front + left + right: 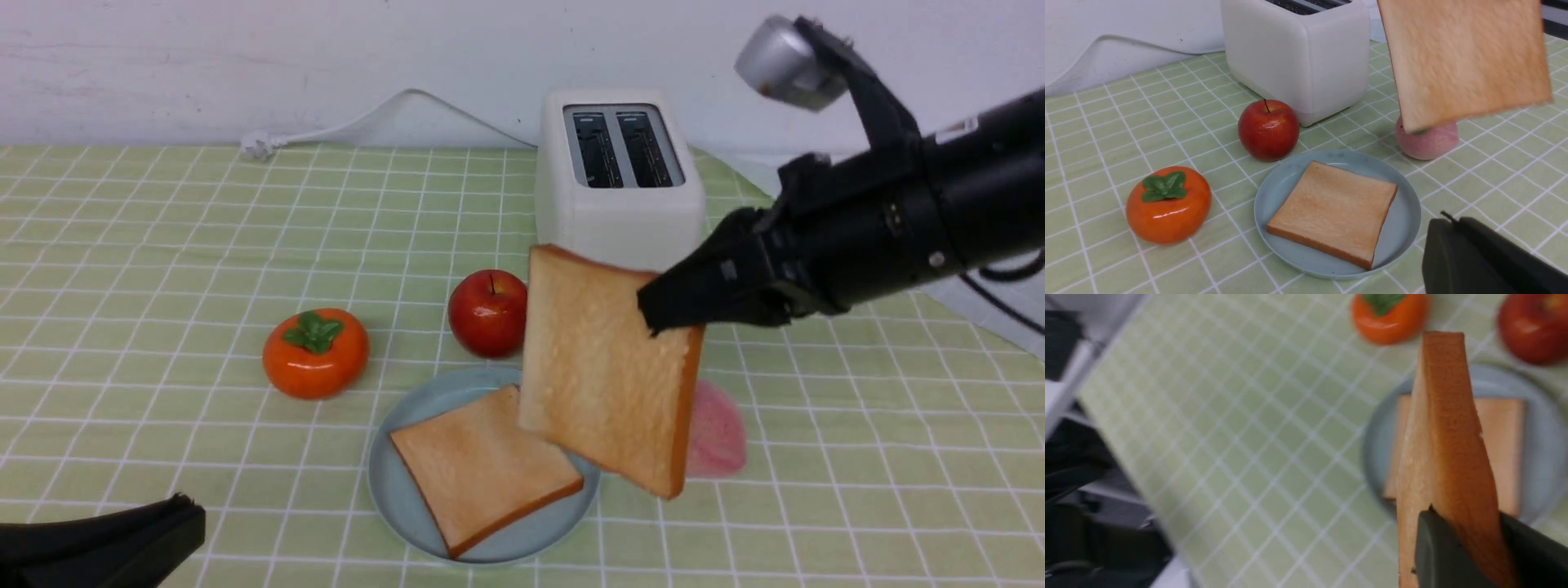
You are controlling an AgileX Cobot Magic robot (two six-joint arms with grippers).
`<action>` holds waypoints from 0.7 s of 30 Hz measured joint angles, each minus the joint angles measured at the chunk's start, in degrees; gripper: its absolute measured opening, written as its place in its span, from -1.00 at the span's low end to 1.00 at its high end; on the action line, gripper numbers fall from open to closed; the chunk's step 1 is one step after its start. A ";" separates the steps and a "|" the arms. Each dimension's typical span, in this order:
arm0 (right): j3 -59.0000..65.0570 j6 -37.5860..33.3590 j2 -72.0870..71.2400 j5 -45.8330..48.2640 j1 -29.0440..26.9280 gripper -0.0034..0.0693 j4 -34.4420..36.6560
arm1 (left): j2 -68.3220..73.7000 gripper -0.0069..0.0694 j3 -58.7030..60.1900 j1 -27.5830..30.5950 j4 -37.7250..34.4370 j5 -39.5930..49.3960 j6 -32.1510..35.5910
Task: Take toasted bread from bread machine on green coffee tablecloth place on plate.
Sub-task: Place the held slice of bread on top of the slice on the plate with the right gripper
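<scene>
One slice of toasted bread (482, 469) lies flat on the pale blue plate (392, 498); it also shows in the left wrist view (1333, 210) on the plate (1406, 212). My right gripper (653, 310) is shut on the second slice (600, 367), which hangs upright in the air over the plate's right side; in the right wrist view the fingers clamp its crust edge (1447, 428). The white bread machine (620, 175) stands behind with both slots empty. My left gripper (192, 514) hovers still above the table at the front left, shut and empty. The green tablecloth (163, 245) covers the table.
A red apple (488, 312) sits just behind the plate, an orange persimmon (314, 351) to its left, a pink peach (714, 429) to its right, partly behind the held slice. The toaster's white cord (367, 122) runs along the back wall.
</scene>
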 joint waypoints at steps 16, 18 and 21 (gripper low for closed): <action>3.01 -10.59 11.52 -1.67 0.92 -0.57 16.67 | 0.00 -0.84 0.00 0.00 -0.23 0.00 -0.02; 3.01 -12.26 12.81 -2.05 1.88 -0.57 18.77 | 0.00 -0.84 0.00 0.00 -0.28 0.00 -0.02; 3.01 -13.76 14.64 -3.42 3.20 -0.57 20.83 | 0.00 -0.84 0.00 0.00 -0.28 0.00 -0.02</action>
